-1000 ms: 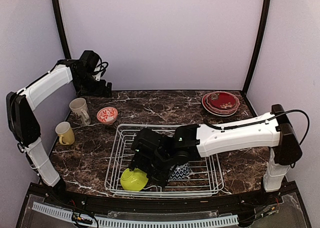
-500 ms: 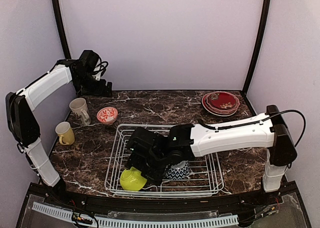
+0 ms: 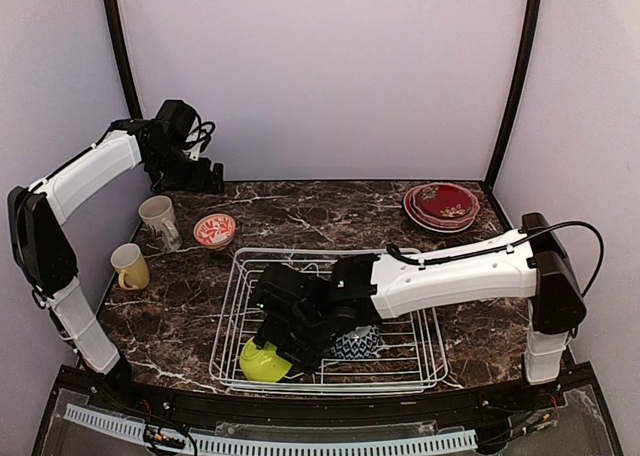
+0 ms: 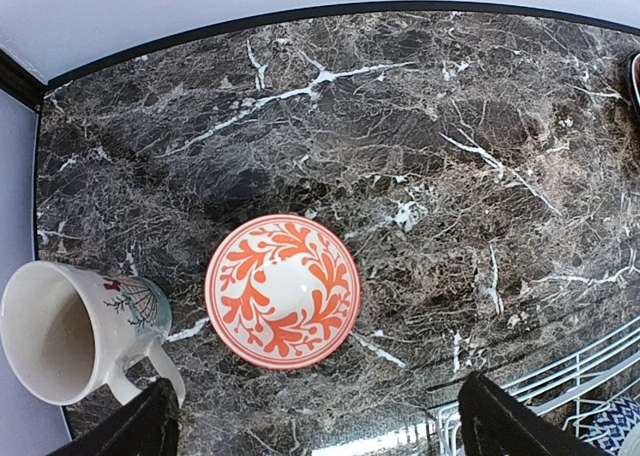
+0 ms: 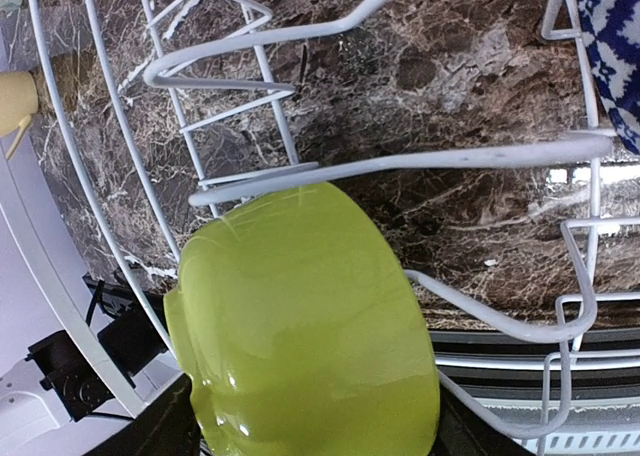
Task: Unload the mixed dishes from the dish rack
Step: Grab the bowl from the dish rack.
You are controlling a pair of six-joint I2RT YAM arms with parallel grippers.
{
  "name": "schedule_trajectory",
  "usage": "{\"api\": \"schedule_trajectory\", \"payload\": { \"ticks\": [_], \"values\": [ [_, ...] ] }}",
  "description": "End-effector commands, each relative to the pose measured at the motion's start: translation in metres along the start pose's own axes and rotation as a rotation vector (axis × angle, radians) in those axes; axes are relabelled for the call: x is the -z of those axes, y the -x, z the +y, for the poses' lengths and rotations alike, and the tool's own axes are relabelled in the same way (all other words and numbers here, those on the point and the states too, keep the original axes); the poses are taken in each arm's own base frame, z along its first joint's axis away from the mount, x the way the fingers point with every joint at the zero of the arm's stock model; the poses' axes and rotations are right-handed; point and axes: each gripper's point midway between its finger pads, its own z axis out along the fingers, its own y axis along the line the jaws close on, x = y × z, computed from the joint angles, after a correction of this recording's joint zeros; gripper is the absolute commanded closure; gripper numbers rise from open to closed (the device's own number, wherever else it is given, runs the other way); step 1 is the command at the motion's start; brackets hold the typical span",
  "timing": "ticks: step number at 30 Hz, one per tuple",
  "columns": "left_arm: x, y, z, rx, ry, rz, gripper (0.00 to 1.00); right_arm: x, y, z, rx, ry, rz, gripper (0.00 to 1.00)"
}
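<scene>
In the white wire dish rack (image 3: 229,314) a lime bowl (image 3: 261,362) lies on its side at the front left corner, beside a navy-zigzag bowl (image 3: 358,344). My right gripper (image 3: 277,348) reaches down over the lime bowl (image 5: 310,326), which fills the space between the fingers in the right wrist view (image 5: 315,438). Whether the fingers press on it does not show. My left gripper (image 4: 320,422) hangs open, high at the back left (image 3: 213,175), above a pink-white bowl (image 4: 282,290) and a cream mug (image 4: 60,331) on the table.
A yellow mug (image 3: 129,266) stands left of the rack. Stacked plates, red on top (image 3: 441,205), sit at the back right. The rack's upright prongs (image 5: 250,56) rise just behind the lime bowl. The navy-zigzag bowl (image 5: 612,46) lies to its right.
My right arm has slid a little to the left and lower over the lime bowl, and its fingers have drawn in around it. The left arm has stayed where it was.
</scene>
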Motion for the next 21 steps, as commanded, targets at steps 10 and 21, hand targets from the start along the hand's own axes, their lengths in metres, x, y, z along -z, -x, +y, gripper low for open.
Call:
{"api": "schedule_trajectory", "payload": {
  "ticks": [10, 21],
  "values": [
    [0.021, 0.003, 0.002, 0.002, -0.014, -0.047, 0.03, 0.028, 0.002, 0.024, 0.031, 0.086, -0.034, 0.46],
    [0.017, 0.001, 0.001, 0.002, -0.018, -0.035, 0.03, 0.064, 0.009, 0.039, 0.109, 0.201, -0.087, 0.62]
  ]
}}
